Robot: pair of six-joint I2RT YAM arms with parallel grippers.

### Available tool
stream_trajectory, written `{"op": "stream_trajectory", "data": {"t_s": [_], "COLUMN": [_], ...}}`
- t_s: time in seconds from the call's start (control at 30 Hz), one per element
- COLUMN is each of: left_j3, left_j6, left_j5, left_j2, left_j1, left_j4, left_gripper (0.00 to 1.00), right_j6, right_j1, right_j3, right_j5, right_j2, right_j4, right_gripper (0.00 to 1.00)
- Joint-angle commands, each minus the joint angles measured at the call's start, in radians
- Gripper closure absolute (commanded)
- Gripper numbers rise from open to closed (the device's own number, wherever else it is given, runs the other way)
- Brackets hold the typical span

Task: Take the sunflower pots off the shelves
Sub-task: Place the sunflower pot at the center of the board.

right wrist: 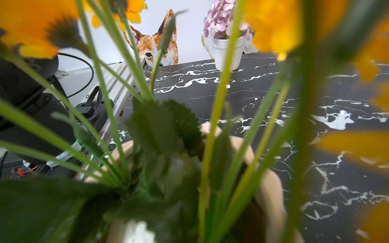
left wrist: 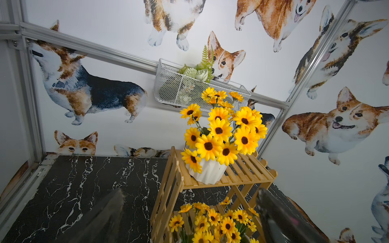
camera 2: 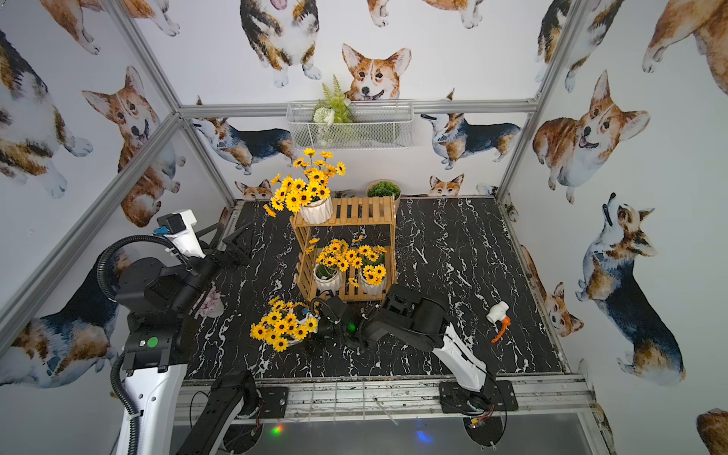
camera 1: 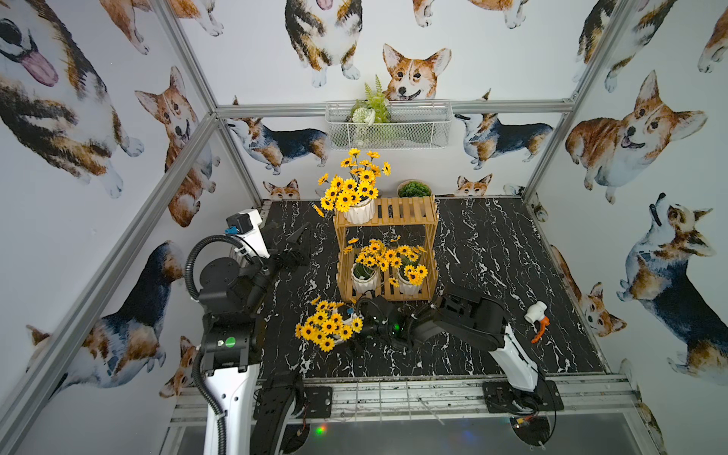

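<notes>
In both top views, counts four sunflower pots: a top-tier pot (camera 1: 359,212) at the left end of the shelves (camera 1: 405,210), two lower-tier pots (camera 1: 364,280) side by side, and a fourth pot (camera 1: 327,329) off the rack, on the tabletop (camera 1: 492,256) just in front of it. One rack, two tiers.

Right end effector (camera 1: 360,326) low over the tabletop, buried in the fourth pot's blooms, likely for a set-down. Jaws hidden, so cannot tell whether grasping or released.

Left end effector (camera 1: 297,245) spread wide and empty, raised left of the shelves, probably lined up for the top tier.

Also one wire basket (camera 1: 390,124) on the back rail, one beige bowl (camera 1: 413,190) of foliage behind the rack, one spray nozzle (camera 1: 536,317) at the right.

In the left wrist view, two fingers (left wrist: 105,216) far apart with nothing between, framing the top-tier pot upright on the slats.

In the right wrist view, only stems, leaves and blurred petals close up; no fingers in sight. One lilac flower pot (right wrist: 228,50) well apart on the tabletop.

By judgement, one of four off, three to go.
</notes>
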Motion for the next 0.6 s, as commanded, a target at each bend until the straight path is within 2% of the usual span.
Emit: {"op": "stream_trajectory", "data": {"t_s": [0.0, 0.57], "left_j3": [0.006, 0.006], "left_j6": [0.009, 0.011], "left_j5": [-0.001, -0.002], "left_j2": [-0.002, 0.001], "left_j1": [0.0, 0.0], "left_j4": [0.012, 0.01], "left_gripper": [0.0, 0.0], "right_j6": [-0.018, -0.023], "right_j1": [0.001, -0.001], "right_j3": [-0.006, -0.047], "right_j5": [-0.016, 0.009], "right_j2": [-0.015, -0.085], "right_j4": [-0.001, 0.032], "right_gripper": [0.0, 0.0]}}
